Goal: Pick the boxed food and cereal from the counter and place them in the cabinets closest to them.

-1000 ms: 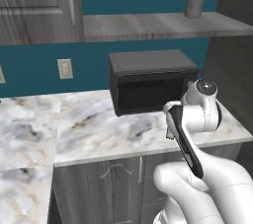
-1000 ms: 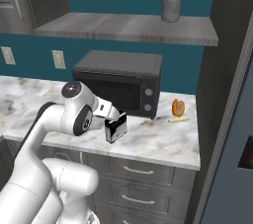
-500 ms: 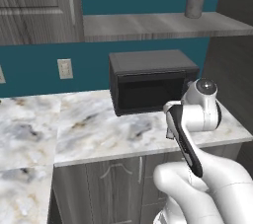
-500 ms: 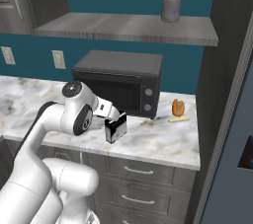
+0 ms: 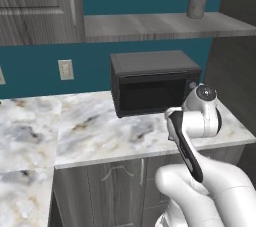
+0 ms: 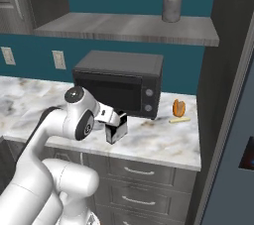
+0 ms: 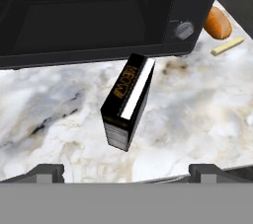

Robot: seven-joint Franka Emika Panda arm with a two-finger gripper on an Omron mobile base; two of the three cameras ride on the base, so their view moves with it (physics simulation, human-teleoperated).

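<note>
Your hand (image 7: 126, 171) hovers open above the box (image 7: 127, 100), upright on the counter (image 7: 197, 114) before the microwave (image 7: 89, 11). Judge it light, stiff, smooth-sided; grip across its two broad faces, near the top.

From my hand view, the boxed food (image 7: 127, 101) on the counter (image 7: 197, 114) carries small orange-gold print on its black side, at about twelve o'clock from my fingertips, but it is too blurred for me to read it.
</note>
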